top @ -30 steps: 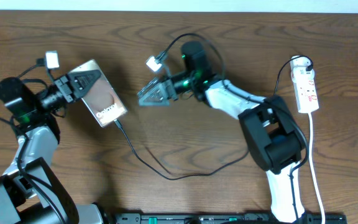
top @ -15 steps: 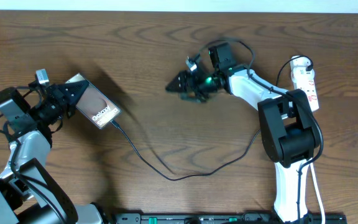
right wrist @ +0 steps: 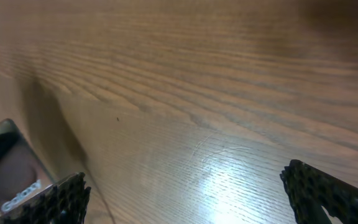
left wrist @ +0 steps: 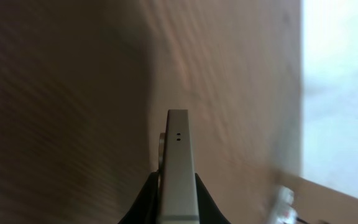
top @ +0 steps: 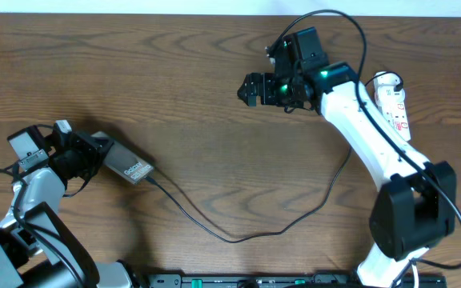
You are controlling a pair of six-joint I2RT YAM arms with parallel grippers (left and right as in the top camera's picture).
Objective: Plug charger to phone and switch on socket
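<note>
Left wrist view, nearest the lens: the left gripper [left wrist: 178, 198] is clenched on the phone [left wrist: 178, 155]. Its two dark fingers [left wrist: 143, 202] press on either face of the phone, and the silver-grey edge stands upright between them. The wood behind is blurred.

Right wrist view: the right gripper [right wrist: 184, 180] is released. Its fingers [right wrist: 64, 202] are spread to the lower corners of the frame, with only the bare table [right wrist: 229, 93] between them. The phone shows at the far lower left, well beyond the fingers.

Overhead view: the phone sits at the lower left of the frame, held in the left gripper. The charger [top: 230, 237] meets the phone's right-hand short end, sags through the lower centre, then climbs toward the right arm. Whether the plug tip is fully seated cannot be told. The right gripper hangs at upper centre, well apart from the phone and cable. The socket [top: 395, 108] lies at the upper right edge, beside the right arm. Its switch position cannot be made out.
</note>
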